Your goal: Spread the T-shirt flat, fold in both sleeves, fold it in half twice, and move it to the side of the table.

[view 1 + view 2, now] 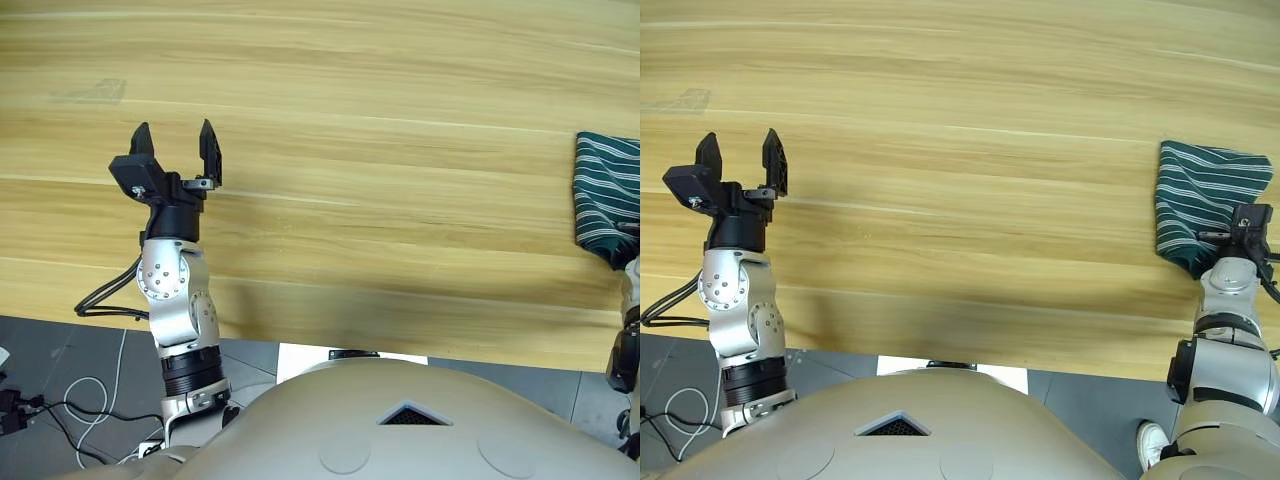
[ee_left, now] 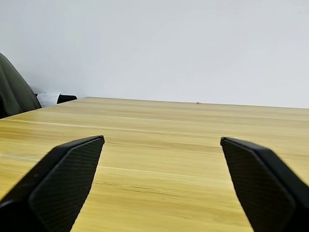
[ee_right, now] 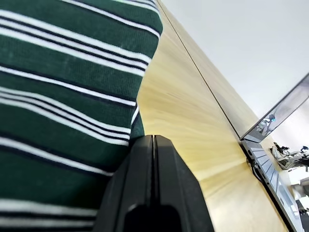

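Note:
The folded T-shirt [image 1: 1200,195], dark green with thin white stripes, lies at the right side of the wooden table [image 1: 350,150]. My right gripper [image 1: 1243,215] sits at the shirt's near edge. In the right wrist view its fingers [image 3: 153,145] are pressed together with their tips against the striped cloth [image 3: 63,96], and no fabric shows between them. My left gripper [image 1: 175,135] is held up over the table's left part, far from the shirt. It stands open and holds nothing; its two black fingers [image 2: 67,179] frame bare wood.
The table's near edge runs just in front of my arms, with grey floor and cables [image 1: 60,400] below at the left. An open laptop [image 3: 277,125] stands on the table beyond the shirt. A dark object [image 2: 14,94] sits past the table's far end.

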Tool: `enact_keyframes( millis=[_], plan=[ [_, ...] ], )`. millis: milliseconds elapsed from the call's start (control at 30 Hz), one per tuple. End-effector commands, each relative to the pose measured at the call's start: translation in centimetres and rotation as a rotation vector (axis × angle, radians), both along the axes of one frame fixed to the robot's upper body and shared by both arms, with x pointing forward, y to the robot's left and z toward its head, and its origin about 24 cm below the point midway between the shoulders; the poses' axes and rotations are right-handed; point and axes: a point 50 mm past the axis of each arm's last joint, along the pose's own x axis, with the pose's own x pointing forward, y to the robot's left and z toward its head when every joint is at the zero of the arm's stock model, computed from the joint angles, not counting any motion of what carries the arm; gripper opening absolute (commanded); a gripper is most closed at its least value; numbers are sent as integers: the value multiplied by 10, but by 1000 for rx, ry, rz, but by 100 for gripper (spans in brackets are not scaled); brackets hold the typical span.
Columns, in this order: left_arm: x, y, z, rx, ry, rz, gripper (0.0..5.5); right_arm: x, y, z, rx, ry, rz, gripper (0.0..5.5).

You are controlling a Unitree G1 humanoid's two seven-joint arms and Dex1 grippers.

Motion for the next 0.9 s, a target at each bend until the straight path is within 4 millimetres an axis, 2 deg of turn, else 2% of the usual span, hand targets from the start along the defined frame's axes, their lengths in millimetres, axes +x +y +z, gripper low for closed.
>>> enact_keyframes(
  millis=[33, 100, 167, 233, 267, 300, 367, 433, 467, 500, 567, 700, 900],
  plan=[
    [-1, -4, 0, 10, -2, -3, 449, 30, 17, 25, -112, -179, 163, 3],
    [-2, -4, 0, 14, -9, 1, 449, 47, 29, 51, -213, -333, 274, 3],
    [-4, -2, 3, 13, -37, 13, 449, 63, 51, 83, -318, -530, 421, 3],
    [-3, -7, 9, 16, -76, 4, 449, 76, 94, 112, -368, -729, 607, 3],
    [-2, -11, 12, 11, -95, 8, 449, 81, 121, 116, -321, -801, 696, 3],
    [0, -15, 16, 17, -114, 13, 449, 84, 145, 117, -281, -840, 771, 3],
    [10, -32, 22, 100, -156, -13, 449, 92, 196, 93, -60, -843, 880, 3],
    [28, -51, 16, 170, -149, -50, 449, 94, 229, 70, 200, -832, 882, 3],
    [37, -58, 11, 191, -136, -53, 449, 96, 239, 60, 319, -820, 856, 3],
    [39, -63, 5, 226, -131, -59, 449, 94, 245, 59, 370, -839, 887, 3],
    [37, -64, -4, 297, -142, -54, 449, 92, 246, 56, 424, -848, 911, 3],
    [34, -57, -3, 311, -194, -13, 449, 84, 252, 53, 452, -861, 967, 3],
    [31, -57, -9, 330, -187, -27, 449, 77, 257, 47, 487, -836, 976, 3]
  ],
)
